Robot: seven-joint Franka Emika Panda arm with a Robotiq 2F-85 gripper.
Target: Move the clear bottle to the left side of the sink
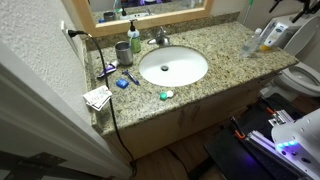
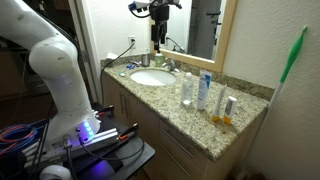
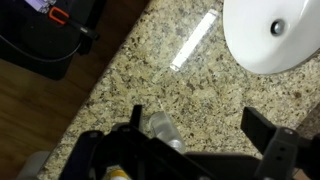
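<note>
Arm (image 2: 50, 60) is filling the left of the frame, white, bending over a dark cart. Counter (image 1: 220, 45) is running across mid frame in granite, with the sink (image 1: 172, 67) sitting at its centre. In the wrist view the gripper (image 3: 195, 120) is looking straight down at the counter, the sink (image 3: 275, 35) showing at upper right. Fingers (image 3: 265, 135) are standing spread wide and pinching nothing. The clear bottle (image 1: 254, 38) is standing at the right end of the counter, well apart from the sink, among other bottles. In an exterior view it (image 2: 186, 88) is sitting mid frame beside a white tube (image 2: 203, 90). Its cap (image 3: 162, 126) is showing between the fingers, nearer the frame-left one. A light's reflection (image 3: 193, 42) is lying on the granite at upper centre.
</note>
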